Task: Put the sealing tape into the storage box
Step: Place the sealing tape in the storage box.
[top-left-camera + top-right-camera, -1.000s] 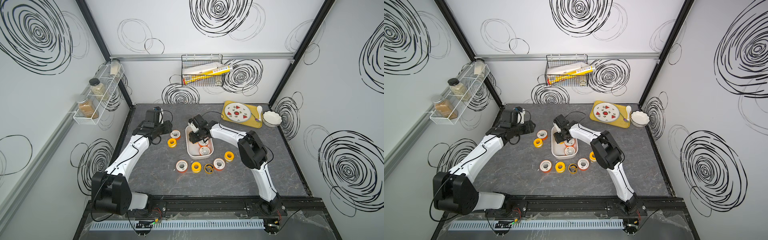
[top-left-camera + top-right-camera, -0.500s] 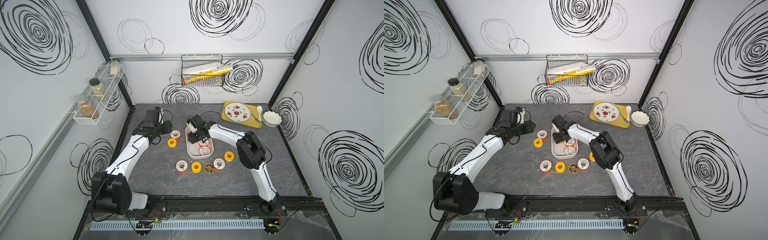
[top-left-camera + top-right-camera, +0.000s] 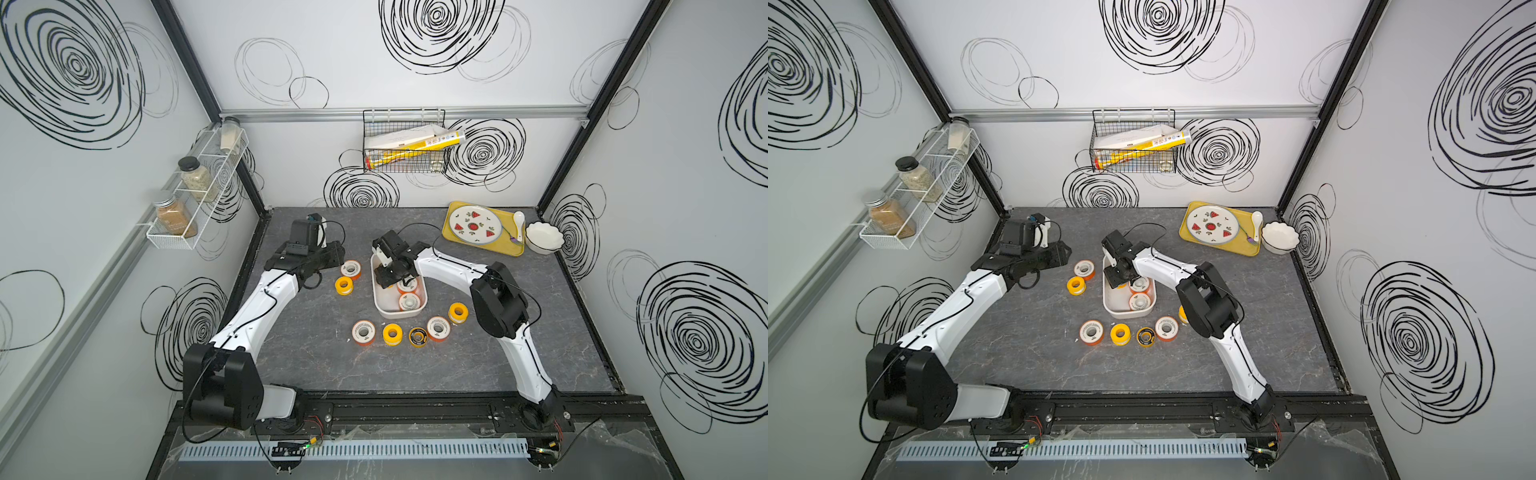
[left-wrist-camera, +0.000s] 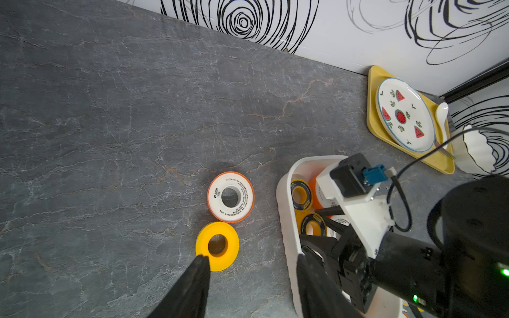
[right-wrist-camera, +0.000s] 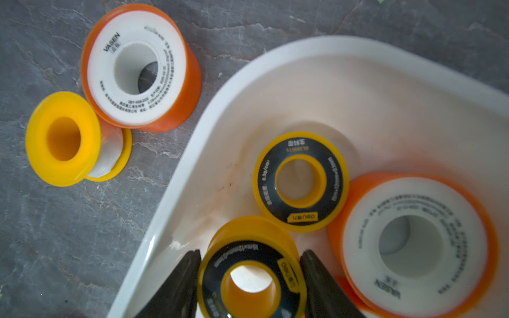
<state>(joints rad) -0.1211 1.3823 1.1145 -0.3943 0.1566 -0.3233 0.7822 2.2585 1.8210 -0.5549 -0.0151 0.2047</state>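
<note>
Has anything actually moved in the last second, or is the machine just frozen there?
Barely. The right gripper, still clamped on a black-faced yellow spool, edged slightly toward the left arm's side above the storage box. Nothing was picked up or let go. The left gripper stayed open and still, and the loose spools outside the box did not move.

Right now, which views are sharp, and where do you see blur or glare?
Right wrist view: orange spool on the table sharp, box rim and gripped spool soft, small glare on the rim. Left wrist view: table sharp. Both top views: even light, faint shadows.
</note>
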